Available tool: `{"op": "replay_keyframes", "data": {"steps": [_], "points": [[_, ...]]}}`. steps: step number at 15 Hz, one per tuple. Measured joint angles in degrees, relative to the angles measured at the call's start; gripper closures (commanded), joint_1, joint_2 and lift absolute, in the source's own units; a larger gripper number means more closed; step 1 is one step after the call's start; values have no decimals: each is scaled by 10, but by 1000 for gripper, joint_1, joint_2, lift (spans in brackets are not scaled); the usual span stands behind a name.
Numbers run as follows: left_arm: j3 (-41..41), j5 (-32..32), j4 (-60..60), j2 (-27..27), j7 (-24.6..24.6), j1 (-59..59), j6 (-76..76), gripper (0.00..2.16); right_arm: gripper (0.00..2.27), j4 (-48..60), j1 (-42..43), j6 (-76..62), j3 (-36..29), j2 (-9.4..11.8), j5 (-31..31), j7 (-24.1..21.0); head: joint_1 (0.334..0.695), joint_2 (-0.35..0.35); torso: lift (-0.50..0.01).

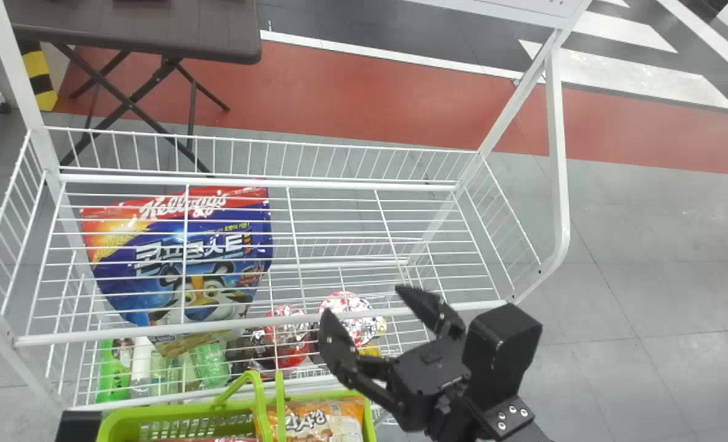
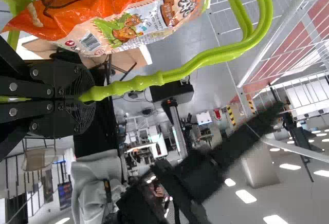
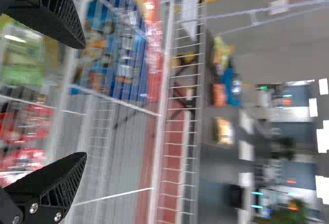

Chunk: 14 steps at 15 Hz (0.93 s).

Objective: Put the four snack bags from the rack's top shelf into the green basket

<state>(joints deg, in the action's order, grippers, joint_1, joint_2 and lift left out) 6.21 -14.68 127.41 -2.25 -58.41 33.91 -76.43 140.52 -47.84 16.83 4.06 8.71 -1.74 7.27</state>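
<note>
My right gripper [image 1: 367,307] hangs open over the front right edge of the rack's top shelf [image 1: 259,321], nothing between its fingers; in the right wrist view the gripper [image 3: 82,100] is spread wide. The green basket [image 1: 115,426] stands in front of the rack. An orange snack bag [image 1: 324,420] lies in its right part, and the edge of a red bag [image 1: 216,439] shows beside the handles. In the left wrist view my left gripper [image 2: 85,98] is shut on the basket's green handles [image 2: 205,62], close to the orange bag [image 2: 128,21].
Through the top shelf's wires a large blue and red cereal bag [image 1: 198,258] shows on a lower level, with red packs [image 1: 287,344] and green bottles [image 1: 210,365] near it. White posts [image 1: 520,110] frame the rack. A brown folding table [image 1: 137,31] stands behind.
</note>
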Motion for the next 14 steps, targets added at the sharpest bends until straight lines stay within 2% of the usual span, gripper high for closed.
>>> {"op": "replay_keyframes", "data": {"steps": [2,4,14], "points": [[-2,-1,1,0,-3,3,0,2115,63,-15,-6,-124,5,-4,4,-5,695,-350,0],[-8,-3,2,-1,-7,5,0,2115,63,-23,-11,-169,1,-7,2,-6,695,-350,0],[-16,-8,-1,-1,-13,5,2,2115,63,0,-46,-195,-19,-15,-19,-6,695,-350,0]]}}
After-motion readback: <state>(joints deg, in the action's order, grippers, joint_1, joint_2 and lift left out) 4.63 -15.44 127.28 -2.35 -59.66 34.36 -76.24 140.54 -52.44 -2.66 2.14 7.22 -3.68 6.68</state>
